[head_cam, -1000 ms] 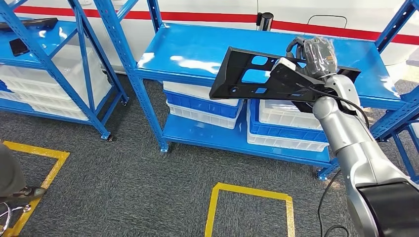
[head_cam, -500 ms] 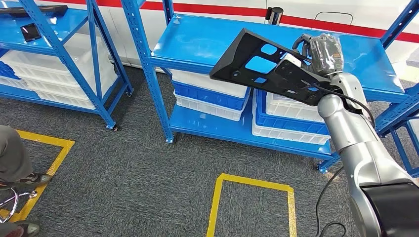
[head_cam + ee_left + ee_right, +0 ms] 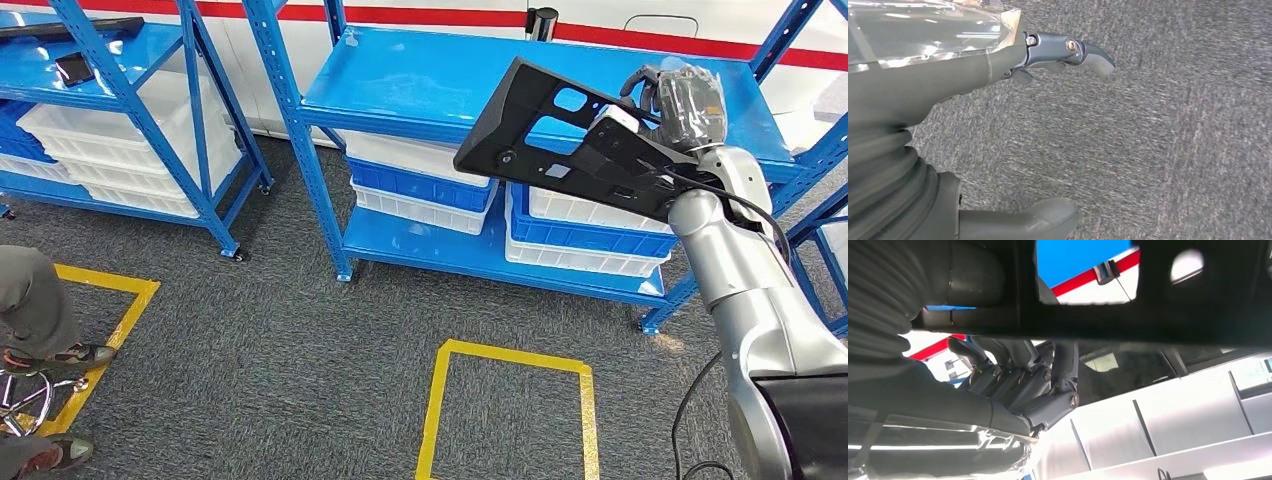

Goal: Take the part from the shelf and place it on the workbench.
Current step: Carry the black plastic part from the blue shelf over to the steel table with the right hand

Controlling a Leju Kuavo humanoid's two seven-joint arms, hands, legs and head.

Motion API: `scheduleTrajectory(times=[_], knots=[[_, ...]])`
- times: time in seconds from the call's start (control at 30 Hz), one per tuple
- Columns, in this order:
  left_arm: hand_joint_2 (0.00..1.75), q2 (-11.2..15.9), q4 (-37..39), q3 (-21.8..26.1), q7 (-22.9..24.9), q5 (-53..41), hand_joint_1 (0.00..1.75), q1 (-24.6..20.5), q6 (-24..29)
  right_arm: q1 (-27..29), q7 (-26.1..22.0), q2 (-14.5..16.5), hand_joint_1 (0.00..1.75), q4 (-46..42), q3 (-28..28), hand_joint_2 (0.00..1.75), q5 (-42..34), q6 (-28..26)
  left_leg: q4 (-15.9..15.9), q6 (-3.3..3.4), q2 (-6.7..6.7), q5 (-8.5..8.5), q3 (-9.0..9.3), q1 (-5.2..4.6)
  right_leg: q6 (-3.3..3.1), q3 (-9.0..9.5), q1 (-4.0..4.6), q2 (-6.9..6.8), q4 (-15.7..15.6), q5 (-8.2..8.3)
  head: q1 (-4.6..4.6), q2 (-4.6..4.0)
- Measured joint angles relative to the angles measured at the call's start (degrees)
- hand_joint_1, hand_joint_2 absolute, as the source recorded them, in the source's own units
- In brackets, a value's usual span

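1 black part (image 3: pixel 560 150) is being held up in the air, and it is the thing that must go to the workbench. Nearest of all, grey carpet (image 3: pixel 1173 150) is seen under the left hand (image 3: pixel 998 125), which hangs down with its fingers (image 3: pixel 1088 55) apart and nothing in them. A yellow tape square (image 3: pixel 510 400) is stuck on the floor in the head view, and a person's leg and shoe (image 3: pixel 50 330) are seen at the side.

Further out, the right hand (image 3: pixel 680 105) is wrapped around 1 end of the part, with its fingers (image 3: pixel 1048 385) curled over the edge. The part is held off the blue shelf (image 3: pixel 420 85), tilted, with its long free end sticking out past the hand.

The part looks flat, long and hard, like stiff plastic or metal, so it will probably not bend. It has big holes cut in it, so it may be lighter than it looks. Because it is held at only 1 end, the far end could swing or dip, and it could bump the shelf posts (image 3: pixel 290 130). A hold nearer the middle, or through 1 of the holes, would likely be steadier. Its smooth face might slip, so a firm hold is needed.

Behind it, white and blue bins (image 3: pixel 420 185) are stacked on the lower shelves.
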Motion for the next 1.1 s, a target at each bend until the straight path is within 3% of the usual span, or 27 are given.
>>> scheduleTrajectory(times=[0.03,0.27,0.33,0.4,0.43,0.5,0.53,0.57,0.6,0.63,0.7,0.73,0.8,0.87,0.9,0.93,0.97,1.03,1.1], knots=[[1.75,0.0,0.0,0.0,0.01,0.0,0.0,-0.01,0.0,0.02,0.01,-0.05,1.73,-0.04,-0.02,1.75,0.0,0.01,-1.04,-0.02,0.0,0.46,0.76,0.07,0.04,-0.08,-0.02,0.0,0.01,0.07,-0.01,0.0],[1.75,0.02,0.0,0.0,0.01,-0.01,0.0,-0.01,0.0,0.02,0.01,-0.11,1.73,-0.07,-0.05,1.75,0.0,0.01,-2.32,-0.02,0.0,0.86,1.64,0.11,0.14,-0.13,-0.05,0.0,0.02,0.14,-0.01,0.0],[1.75,0.09,0.0,-0.01,0.08,-0.07,0.0,-0.15,0.0,-0.05,0.02,-0.43,1.73,-0.46,-0.3,1.75,-0.01,0.26,-7.98,0.16,-0.1,1.55,5.48,0.06,0.64,-0.52,0.1,0.0,0.14,0.45,-0.02,0.0],[1.75,0.15,0.0,-0.02,0.26,-0.16,0.0,-0.34,0.01,-0.18,0.05,-0.9,1.73,-0.86,-0.57,1.75,-0.01,0.77,-12.94,0.79,-0.24,2.18,8.19,-0.28,1.83,-1.15,0.31,-0.02,0.17,1.24,0.02,0.0],[1.75,0.14,0.0,-0.02,0.33,-0.19,0.0,-0.41,0.01,-0.17,0.08,-1.21,1.73,-0.89,-0.63,1.75,0.0,1.01,-13.3,1.76,-0.2,2.8,7.56,-0.49,2.12,-2.06,0.29,-0.02,1.39,0.41,0.15,0.0],[1.75,0.13,0.0,0.01,0.31,-0.23,0.0,-0.5,0.01,0.19,0.12,-2.0,1.73,-0.91,-0.76,1.75,0.0,1.5,-13.85,3.83,-0.03,4.99,5.17,-1.07,2.56,-4.77,0.37,0.09,9.08,-3.53,0.38,0.0],[1.75,0.08,0.0,0.01,0.23,-0.39,0.0,-0.54,0.0,0.39,0.13,-2.47,1.73,-1.02,-0.84,1.75,0.0,1.63,-13.78,4.28,0.02,6.37,3.51,-1.3,2.55,-3.12,0.44,0.13,9.19,-5.27,0.49,0.0],[1.75,0.04,0.0,0.02,0.19,-0.55,0.0,-0.55,0.0,0.62,0.15,-2.85,1.73,-1.2,-0.92,1.75,-0.01,1.72,-13.55,4.05,0.01,7.49,2.11,-1.54,2.67,-0.98,0.73,0.19,7.99,-5.76,0.47,0.0],[1.75,-0.01,0.0,0.02,0.19,-0.73,0.0,-0.55,0.0,0.78,0.16,-3.16,1.73,-1.38,-0.99,1.75,-0.01,1.72,-13.32,3.64,-0.01,8.36,1.13,-1.69,2.84,2.0,0.95,0.21,3.88,-4.88,0.47,0.0],[1.75,-0.03,0.0,0.02,0.25,-0.89,0.0,-0.54,0.0,0.83,0.17,-3.39,1.73,-1.57,-1.05,1.75,-0.01,1.73,-13.14,3.24,-0.03,8.99,0.6,-1.8,2.54,4.1,1.2,0.21,0.39,-4.54,0.42,0.0],[1.75,0.03,0.0,0.02,0.35,-0.92,0.0,-0.44,0.0,1.02,0.18,-3.63,1.73,-1.66,-1.1,1.75,-0.01,1.77,-13.05,2.74,-0.08,9.43,0.24,-1.77,1.58,3.48,0.94,0.13,0.35,-3.93,0.41,0.0],[1.75,0.04,0.01,0.01,0.4,-0.96,0.0,-0.36,0.0,1.1,0.19,-3.67,1.73,-1.7,-1.11,1.75,-0.01,1.82,-12.41,2.44,-0.08,8.58,-0.15,-1.66,0.97,3.17,0.68,0.06,0.36,-3.46,0.33,0.0],[1.75,0.05,0.02,0.0,0.44,-1.04,0.0,-0.28,0.0,1.18,0.2,-3.69,1.73,-1.87,-1.12,1.75,0.0,1.91,-8.09,1.72,-0.05,3.98,-1.68,-1.29,-0.17,2.29,0.3,-0.04,0.31,-2.38,0.28,0.0],[1.75,0.04,0.02,0.0,0.44,-1.1,0.0,-0.28,0.0,1.24,0.22,-3.72,1.73,-2.05,-1.16,1.75,0.0,1.93,-0.91,1.07,-0.03,-1.02,-3.44,-1.0,-0.68,1.07,0.49,-0.03,0.38,-1.39,0.22,0.0],[1.75,0.04,0.02,0.0,0.43,-1.15,0.0,-0.28,0.0,1.35,0.26,-3.77,1.73,-2.1,-1.22,1.75,0.0,1.93,1.81,0.87,-0.03,-1.92,-3.74,-0.87,-0.66,0.49,0.55,-0.02,0.42,-0.92,0.2,0.0],[1.75,0.03,0.02,0.0,0.4,-1.23,0.0,-0.29,-0.01,1.52,0.3,-3.88,1.73,-2.14,-1.28,1.75,0.0,1.92,2.86,0.76,-0.03,-1.59,-3.27,-0.75,-0.58,-0.06,0.58,-0.02,0.48,-0.5,0.2,0.0],[1.75,0.02,0.02,0.0,0.37,-1.34,0.0,-0.31,-0.02,1.75,0.34,-4.07,1.73,-2.2,-1.37,1.75,0.0,1.88,1.95,0.74,-0.03,-0.44,-1.83,-0.63,-0.4,-0.56,0.59,-0.01,0.55,-0.13,0.19,0.0],[1.75,0.01,0.01,-0.01,0.3,-1.67,0.0,-0.44,-0.07,2.17,0.36,-4.62,1.73,-2.55,-1.65,1.75,-0.02,1.8,-4.58,0.98,-0.06,1.51,3.44,-0.51,0.15,-1.38,0.62,-0.04,0.76,0.43,0.17,0.0],[1.75,0.04,0.0,-0.01,0.29,-1.91,0.0,-0.63,-0.1,2.33,0.36,-5.25,1.73,-3.03,-2.05,1.75,-0.08,1.74,-10.85,1.4,-0.19,1.48,7.59,-0.76,0.93,-1.9,0.72,-0.17,0.9,1.0,0.24,0.0]])
